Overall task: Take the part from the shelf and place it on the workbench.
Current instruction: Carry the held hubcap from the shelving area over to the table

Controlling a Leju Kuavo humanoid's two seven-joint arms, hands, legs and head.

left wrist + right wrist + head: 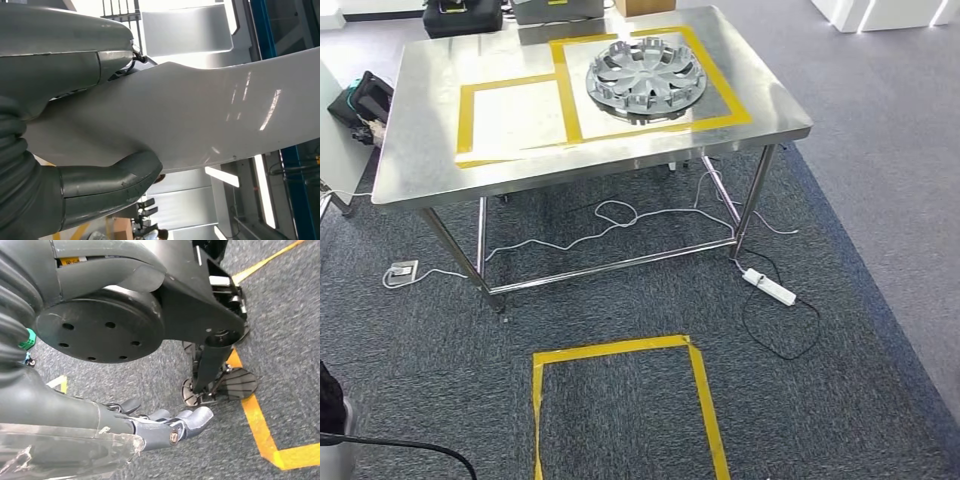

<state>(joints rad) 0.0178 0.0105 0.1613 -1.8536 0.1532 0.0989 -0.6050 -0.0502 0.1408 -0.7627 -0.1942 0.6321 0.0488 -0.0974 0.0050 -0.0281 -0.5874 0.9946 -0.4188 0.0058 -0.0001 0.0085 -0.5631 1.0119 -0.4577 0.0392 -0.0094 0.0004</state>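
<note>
A silver wheel cover (646, 78) lies flat inside the right yellow-taped frame on the steel workbench (418, 160). The left taped frame (518, 118) beside it holds nothing. In the left wrist view my left hand (56, 65) grips a large smooth white curved part (211, 115). The thumb (109, 182) lies against one face of it and the fingers against the other. In the right wrist view my right hand (151, 427) hangs low over the carpet, fingers (188, 420) stretched out with nothing in them.
A yellow tape square (622, 350) marks the grey carpet in front of the bench. White cables and a power strip (770, 287) lie under and to the right of the bench legs. Black bags sit at the back (463, 15) and left (361, 100).
</note>
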